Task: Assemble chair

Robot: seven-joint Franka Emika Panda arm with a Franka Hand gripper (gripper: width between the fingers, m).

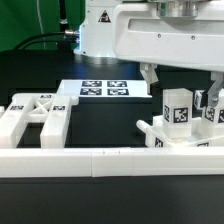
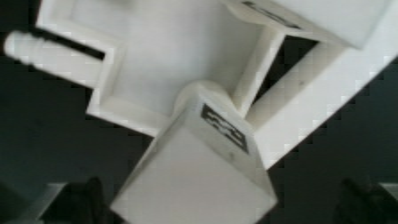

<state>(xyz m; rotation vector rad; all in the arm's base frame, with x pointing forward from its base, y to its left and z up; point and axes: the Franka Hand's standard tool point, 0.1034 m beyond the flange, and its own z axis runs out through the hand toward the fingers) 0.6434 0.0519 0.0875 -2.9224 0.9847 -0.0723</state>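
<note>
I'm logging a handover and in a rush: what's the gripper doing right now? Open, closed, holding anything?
Gripper: open, holding nothing; its fingers stand clear on either side of the white chair leg.

Exterior low, wrist close — shared chair (image 1: 178, 112)

Matt white plastic chair parts (image 1: 32, 116)

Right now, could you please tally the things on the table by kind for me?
Matte-white plastic chair-part groups: 2
Flat white marker board: 1
Long white border rail: 1
Total: 4
</note>
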